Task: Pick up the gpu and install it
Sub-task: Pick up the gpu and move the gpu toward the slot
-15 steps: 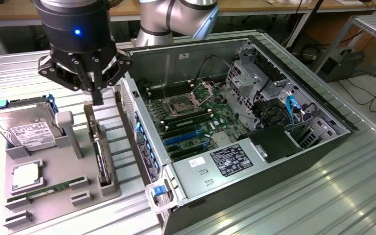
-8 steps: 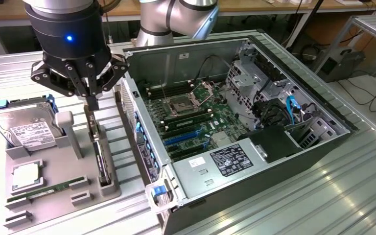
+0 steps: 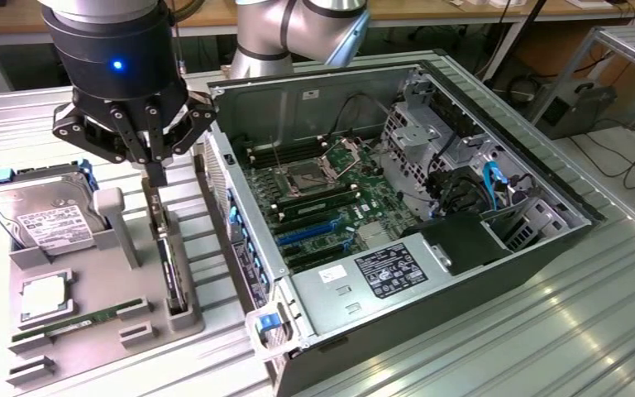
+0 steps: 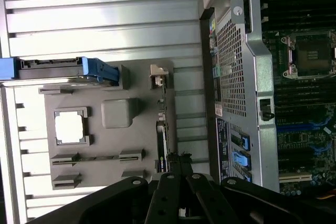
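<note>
The gpu stands on its edge in a slot of the grey holder tray, seen as a thin dark card; the wrist view shows it edge-on. My gripper hangs straight over the card's far end, fingers shut together, with their tips just above or at its top edge. Contact cannot be made out. In the wrist view the shut fingers line up with the card. The open computer case lies to the exterior view's right, its motherboard and blue card slots exposed.
The tray also holds a silver hard drive with blue rails, a square processor and a green memory stick. The case wall stands close beside the tray. Ribbed metal table surrounds both.
</note>
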